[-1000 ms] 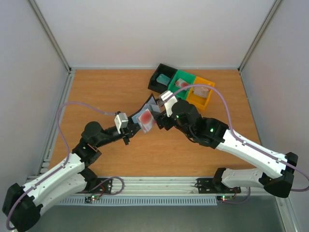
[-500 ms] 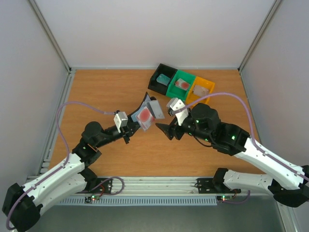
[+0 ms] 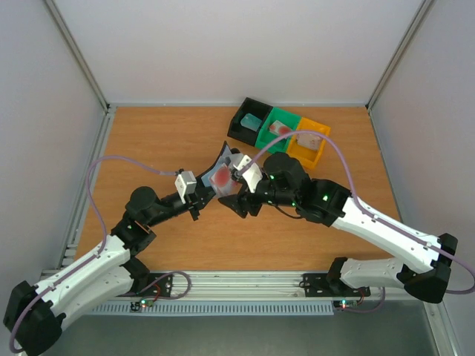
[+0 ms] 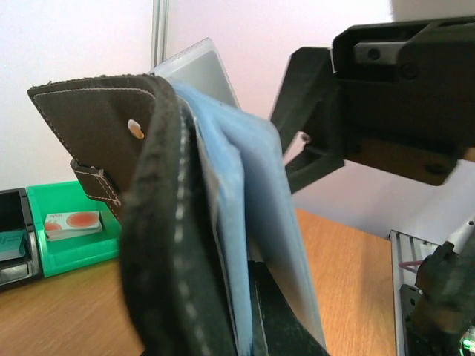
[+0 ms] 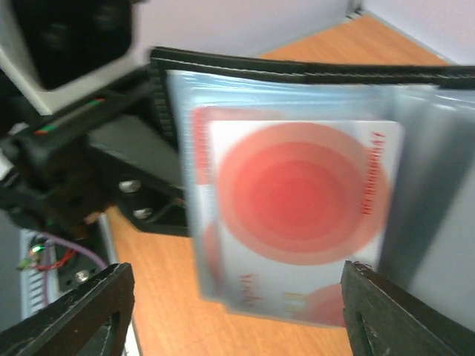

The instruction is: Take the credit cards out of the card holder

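The card holder [image 3: 225, 165], a black wallet with pale blue pockets [image 4: 256, 200], is held up off the table, open and on edge. My left gripper [image 3: 202, 196] is shut on its lower edge; one black finger [image 4: 276, 311] shows between the pockets. A red credit card [image 5: 297, 215] sits in the front pocket, its lower end sticking out. My right gripper [image 3: 239, 202] is open just in front of that card. Its fingertips [image 5: 96, 311] stand either side of the card's lower end, apart from it.
At the back stand three trays in a row. The black tray [image 3: 239, 126] holds a teal card [image 3: 251, 119], the green tray [image 3: 269, 137] a red card [image 3: 280, 128], and the orange tray [image 3: 323, 152] a whitish card [image 3: 310, 138]. Grey walls enclose the wooden table [image 3: 163, 141].
My right gripper drew back to the right, then came in again low in front of the card holder, its jaws a little narrower. The left arm and holder stayed put.
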